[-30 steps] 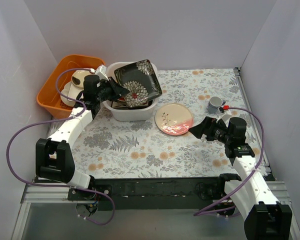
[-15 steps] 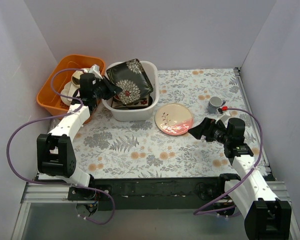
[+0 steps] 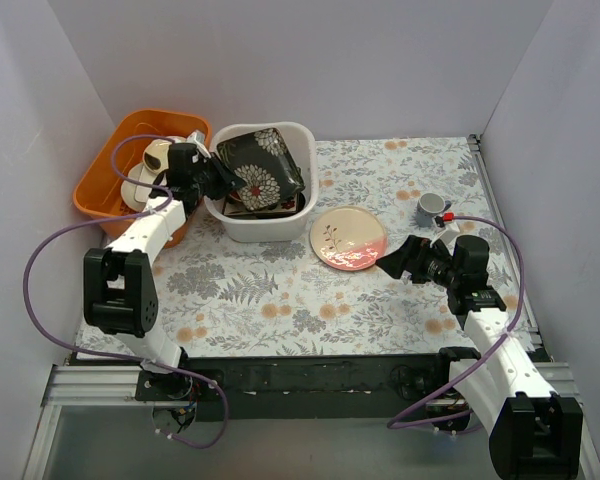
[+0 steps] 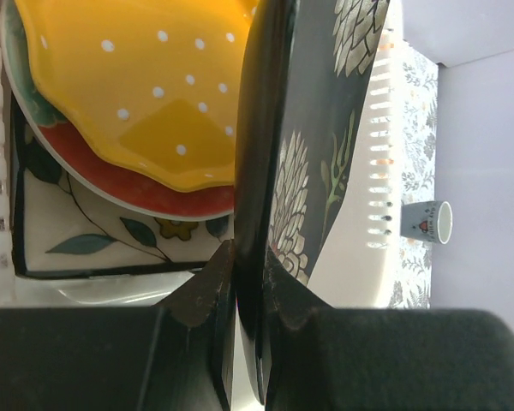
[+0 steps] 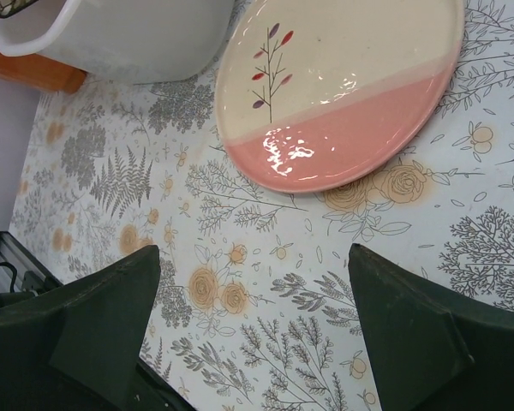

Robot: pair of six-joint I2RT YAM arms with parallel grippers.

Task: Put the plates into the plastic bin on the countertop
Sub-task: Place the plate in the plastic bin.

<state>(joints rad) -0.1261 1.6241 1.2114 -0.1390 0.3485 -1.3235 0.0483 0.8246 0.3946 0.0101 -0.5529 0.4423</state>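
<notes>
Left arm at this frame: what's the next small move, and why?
Probably open the left end effector to release the black floral plate. Its jaws pinch the plate's rim, and the plate already lies inside the white bin, close above the yellow dotted plate on the stack.

Orange tub (image 3: 93,188): positioned at the far-left corner, containing cream dishes (image 3: 137,185). Grey cup (image 3: 430,207): upright near the right edge, well apart from the tub.

No legible text anywhere; tiny mark on small cup (image 4: 430,223) unreadable.
</notes>
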